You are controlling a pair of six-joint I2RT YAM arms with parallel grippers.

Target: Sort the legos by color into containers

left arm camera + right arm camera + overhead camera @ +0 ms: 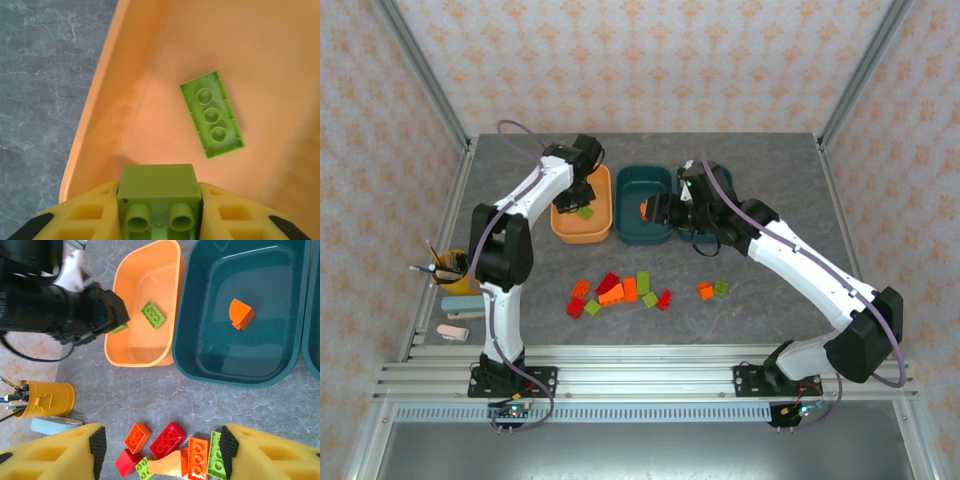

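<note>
The left arm reaches over the light orange tub [125,100] at the far left. The left gripper [159,215] is clamped on a lime green brick [157,185], two studs facing the wrist camera. The brick is held just inside the tub's left wall, with the tub floor directly beneath, so the drop looks to be straight down. The left arm is the nearer one to this tub. On that floor, a little right of the held brick, lies a flat lime piece [212,114] showing three rings in a row, its long axis running far-left to near-right. Next right, a dark teal tub [190,360] holds one orange wedge [241,314]. The right gripper [161,450] hangs with jaws apart and nothing between them. Near, on the table, lies an unsorted cluster of red, orange and lime legos [620,290].
</note>
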